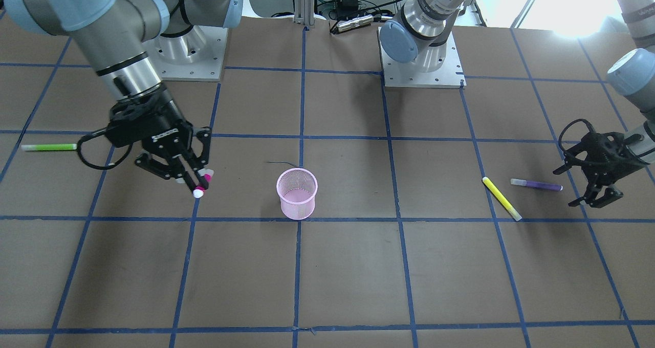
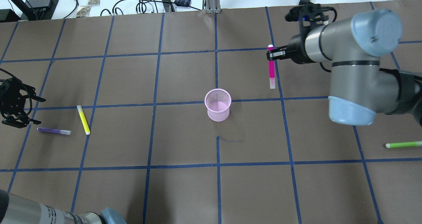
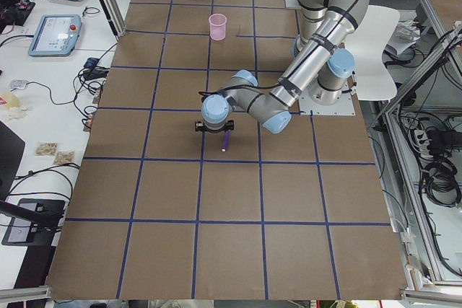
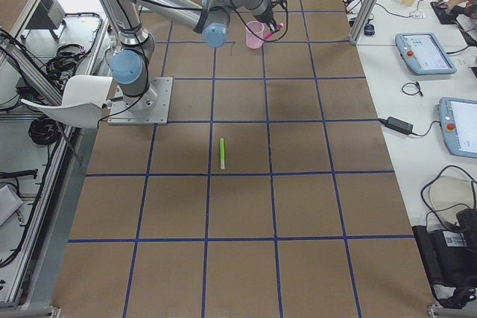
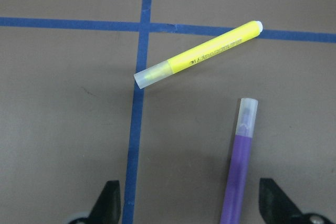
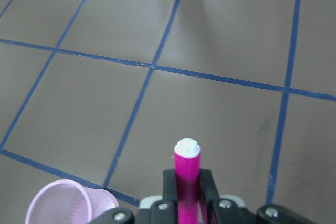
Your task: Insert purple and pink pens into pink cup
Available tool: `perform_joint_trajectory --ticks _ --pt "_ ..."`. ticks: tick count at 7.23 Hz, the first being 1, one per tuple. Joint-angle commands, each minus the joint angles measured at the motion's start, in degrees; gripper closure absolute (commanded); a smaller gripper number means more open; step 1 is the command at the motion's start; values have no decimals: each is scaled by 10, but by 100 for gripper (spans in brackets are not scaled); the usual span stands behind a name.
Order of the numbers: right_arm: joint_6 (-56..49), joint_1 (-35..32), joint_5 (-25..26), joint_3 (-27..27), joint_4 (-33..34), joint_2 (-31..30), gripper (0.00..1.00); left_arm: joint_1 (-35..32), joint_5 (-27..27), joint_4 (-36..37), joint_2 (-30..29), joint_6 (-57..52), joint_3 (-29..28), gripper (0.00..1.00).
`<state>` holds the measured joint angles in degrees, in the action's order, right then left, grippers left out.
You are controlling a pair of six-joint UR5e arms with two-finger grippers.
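here, the right gripper point(image 2: 271, 54) is clenched on the pink pen point(image 2: 271, 70) near one end, holding it clear of the table point(image 2: 184, 191), to one side of the upright cup point(image 2: 217, 104). the left gripper point(image 5: 191, 200) hangs with jaws spread above the purple pen point(image 5: 239, 171), which lies flat beside a yellow pen point(image 5: 205, 53). the pens look light, stiff and smooth, so a mid-barrel hold seems safest. the mesh cup likely tips easily.
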<state>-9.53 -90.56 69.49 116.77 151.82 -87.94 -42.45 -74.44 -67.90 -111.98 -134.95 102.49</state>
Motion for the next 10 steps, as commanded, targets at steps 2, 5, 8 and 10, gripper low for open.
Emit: perform_joint_trajectory --ticks 2,5,8,10 --pt "132 -128 90 3 130 43 100 33 49 -36 -42 -14 -11 10" --pt "177 -163 121 -1 216 105 100 36 60 -37 -61 -15 -11 10" --pt "206 -164 128 0 216 113 100 65 50 -68 -72 -85 -12 10" --pt "206 -164 129 3 222 128 100 72 43 -84 -73 -98 -12 18"
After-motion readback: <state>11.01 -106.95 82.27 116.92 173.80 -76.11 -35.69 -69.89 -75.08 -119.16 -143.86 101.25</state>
